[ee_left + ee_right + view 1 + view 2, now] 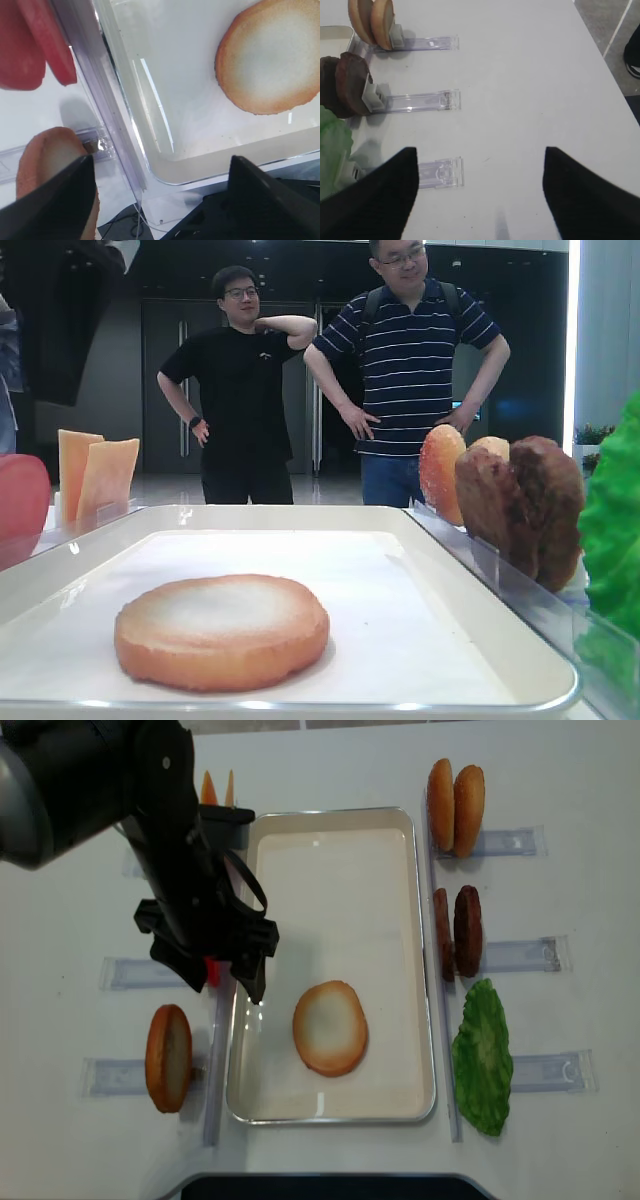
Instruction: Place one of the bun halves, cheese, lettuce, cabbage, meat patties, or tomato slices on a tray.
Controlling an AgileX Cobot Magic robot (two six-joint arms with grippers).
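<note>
A flat bun half with a pale face lies in the white tray, also seen in the left wrist view as the bun half above the tray's corner. My left gripper hangs open and empty over the tray's left rim, beside red tomato slices and a standing bun half. My right gripper is open over bare table, right of the lettuce and meat patties. Cheese stands at the far left.
Clear plastic holders lie on the white table on both sides of the tray. Two more bun halves stand at the far right. Two people stand behind the table. The table edge runs at right.
</note>
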